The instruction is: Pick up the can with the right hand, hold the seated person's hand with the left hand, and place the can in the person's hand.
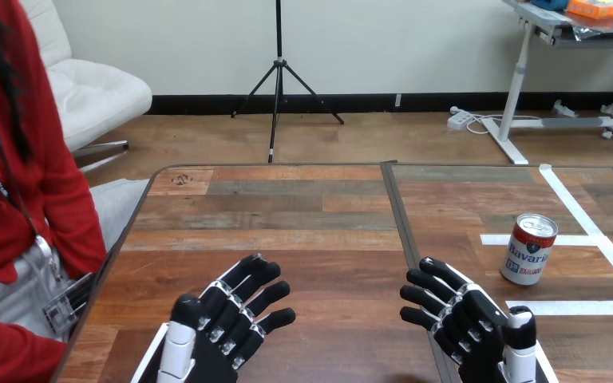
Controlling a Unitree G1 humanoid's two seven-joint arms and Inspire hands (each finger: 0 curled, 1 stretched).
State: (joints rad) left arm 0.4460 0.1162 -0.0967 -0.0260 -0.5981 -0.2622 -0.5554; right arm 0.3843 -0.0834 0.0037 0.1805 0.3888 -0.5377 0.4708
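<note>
A red and white can (530, 249) stands upright on the wooden table (303, 215), at the right, among white tape lines. My right hand (467, 323) hovers well above the table's near edge, fingers straight and open, a short way left of the can and nearer to me. My left hand (227, 319) hovers at the near left, fingers spread and open, holding nothing. The person sits at the table's left side; their red sleeve (4, 351) shows at the lower left corner, apart from my left hand.
White tape lines (583, 215) mark out a box on the table's right half around the can. A dark seam (403, 231) runs down the table between the two halves. The table's left edge lies close to the person.
</note>
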